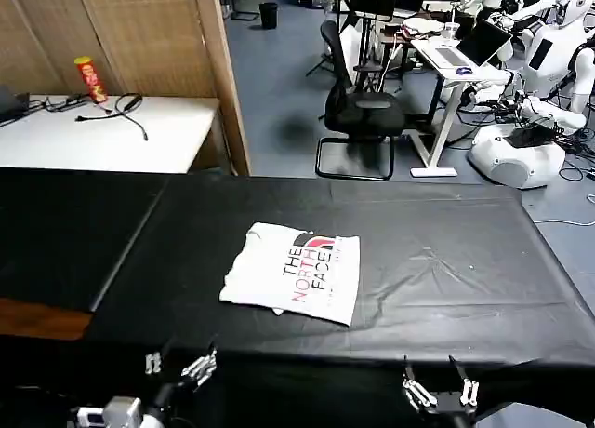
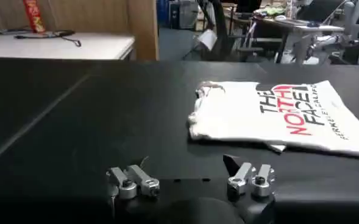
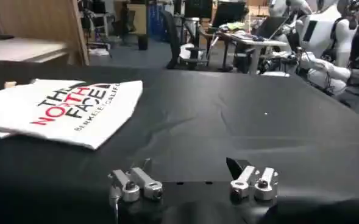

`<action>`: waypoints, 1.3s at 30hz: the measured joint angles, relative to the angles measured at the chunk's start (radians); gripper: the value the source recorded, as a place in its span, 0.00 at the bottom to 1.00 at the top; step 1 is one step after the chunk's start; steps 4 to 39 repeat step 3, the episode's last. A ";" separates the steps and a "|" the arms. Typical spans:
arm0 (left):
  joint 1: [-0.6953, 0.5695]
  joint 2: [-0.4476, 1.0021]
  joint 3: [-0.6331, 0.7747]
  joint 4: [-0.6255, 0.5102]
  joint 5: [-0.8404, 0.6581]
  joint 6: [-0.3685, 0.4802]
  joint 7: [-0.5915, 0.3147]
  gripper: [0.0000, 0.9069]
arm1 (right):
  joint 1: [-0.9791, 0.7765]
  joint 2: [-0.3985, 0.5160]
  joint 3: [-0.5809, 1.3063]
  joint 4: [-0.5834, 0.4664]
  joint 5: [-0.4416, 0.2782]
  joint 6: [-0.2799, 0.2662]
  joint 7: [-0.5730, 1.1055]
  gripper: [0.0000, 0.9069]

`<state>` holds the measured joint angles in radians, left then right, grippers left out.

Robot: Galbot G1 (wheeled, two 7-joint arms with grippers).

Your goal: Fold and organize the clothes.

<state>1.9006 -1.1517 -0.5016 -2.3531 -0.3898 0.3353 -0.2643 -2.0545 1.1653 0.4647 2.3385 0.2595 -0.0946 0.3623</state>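
The T-shirt (image 1: 294,274) lies folded into a compact rectangle near the middle of the table (image 1: 446,270), closer to the near edge than the far one, print side up. The head view shows the whole of it, with a small flap of fabric poking out along its near edge. The left wrist view brings out the bunched, wrinkled end of the T-shirt (image 2: 277,115) and cuts off its other end at the frame edge. The right wrist view shows the opposite end of the T-shirt (image 3: 63,109), lying flat and smooth, plus a line of small lettering beside the main print that is too fine to read in the head view.

The left gripper (image 1: 178,363) hangs over the near edge toward the left corner, fingers spread, nothing between them. The right gripper (image 1: 439,389) sits at the near edge toward the right, likewise released and well apart from the shirt. Both arms are mostly cut off by the frame.

A black cover drapes the table, creased in places. Beyond the far edge stand a wooden screen (image 1: 139,37), a white desk (image 1: 102,135) with a red can (image 1: 90,79) and cable, an office chair (image 1: 358,112), and white robots (image 1: 539,65).
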 joint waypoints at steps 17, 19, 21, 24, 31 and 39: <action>0.000 0.002 -0.003 -0.004 -0.001 0.003 0.001 0.97 | -0.008 0.000 -0.001 0.006 0.000 0.000 0.000 0.97; 0.000 0.002 -0.003 -0.004 -0.001 0.003 0.001 0.97 | -0.008 0.000 -0.001 0.006 0.000 0.000 0.000 0.97; 0.000 0.002 -0.003 -0.004 -0.001 0.003 0.001 0.97 | -0.008 0.000 -0.001 0.006 0.000 0.000 0.000 0.97; 0.000 0.002 -0.003 -0.004 -0.001 0.003 0.001 0.97 | -0.008 0.000 -0.001 0.006 0.000 0.000 0.000 0.97; 0.000 0.002 -0.003 -0.004 -0.001 0.003 0.001 0.97 | -0.008 0.000 -0.001 0.006 0.000 0.000 0.000 0.97; 0.000 0.002 -0.003 -0.004 -0.001 0.003 0.001 0.97 | -0.008 0.000 -0.001 0.006 0.000 0.000 0.000 0.97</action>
